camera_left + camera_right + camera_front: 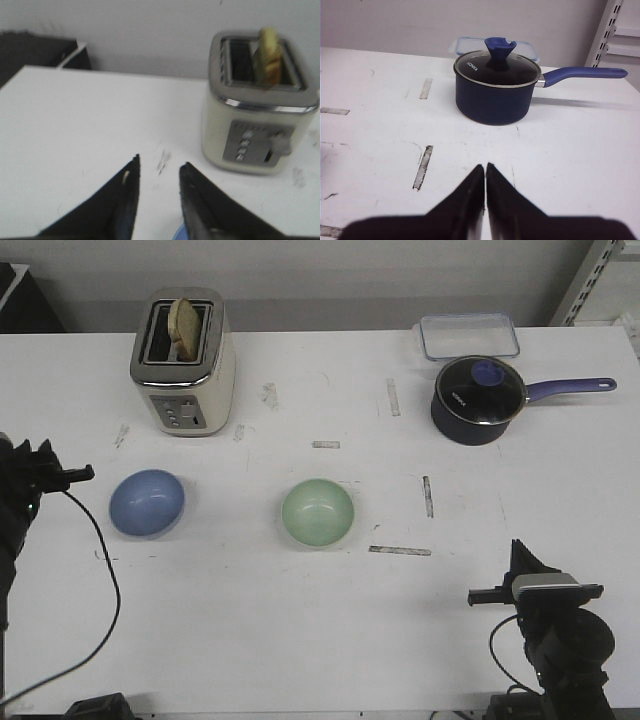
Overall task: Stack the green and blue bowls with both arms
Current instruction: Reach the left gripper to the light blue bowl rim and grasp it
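Note:
The light blue bowl [147, 502] sits upright on the white table [300, 640] at the left. The pale green bowl [318, 512] sits upright near the middle, apart from it. My left gripper [35, 455] is at the table's left edge, just left of the blue bowl. In the left wrist view it [160, 162] is open and empty, with a sliver of the blue bowl [179, 234] beside one finger. My right gripper [520, 552] is at the front right, well away from the green bowl. In the right wrist view it [485, 166] is shut and empty.
A cream toaster [184, 362] with a slice of bread stands at the back left, behind the blue bowl. A dark saucepan [478, 400] with a glass lid and purple handle stands at the back right, with a clear lidded box [469, 336] behind it. Tape marks dot the table.

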{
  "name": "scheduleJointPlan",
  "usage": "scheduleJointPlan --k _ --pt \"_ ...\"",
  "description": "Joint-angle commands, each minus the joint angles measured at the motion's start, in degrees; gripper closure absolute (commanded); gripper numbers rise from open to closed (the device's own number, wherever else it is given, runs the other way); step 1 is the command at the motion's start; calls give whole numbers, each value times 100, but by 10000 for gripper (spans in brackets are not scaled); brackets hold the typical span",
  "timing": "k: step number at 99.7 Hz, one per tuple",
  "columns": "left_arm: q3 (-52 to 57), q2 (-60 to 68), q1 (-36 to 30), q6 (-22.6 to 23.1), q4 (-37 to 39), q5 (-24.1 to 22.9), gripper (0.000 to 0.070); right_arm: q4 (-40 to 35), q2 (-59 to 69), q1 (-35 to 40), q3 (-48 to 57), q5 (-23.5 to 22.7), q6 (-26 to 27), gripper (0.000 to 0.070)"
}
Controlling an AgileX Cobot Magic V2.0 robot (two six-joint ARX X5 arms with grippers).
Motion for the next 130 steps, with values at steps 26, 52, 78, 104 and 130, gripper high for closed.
scheduleJointPlan --k 26,52,78,104,130 --pt "46 1867 282 68 -1423 638 231 70 15 15 -24 -7 -11 700" --pt "46 3014 243 59 -1816 876 160 70 15 15 -24 -7 -11 700" --pt "46 3440 243 42 -1558 876 188 68 15 15 -24 -4 -11 700" --pt "46 3713 243 22 -1589 876 419 68 15 15 -24 -2 -13 700" --pt "46 3738 243 -138 -1456 872 699 68 15 15 -24 -2 -13 700"
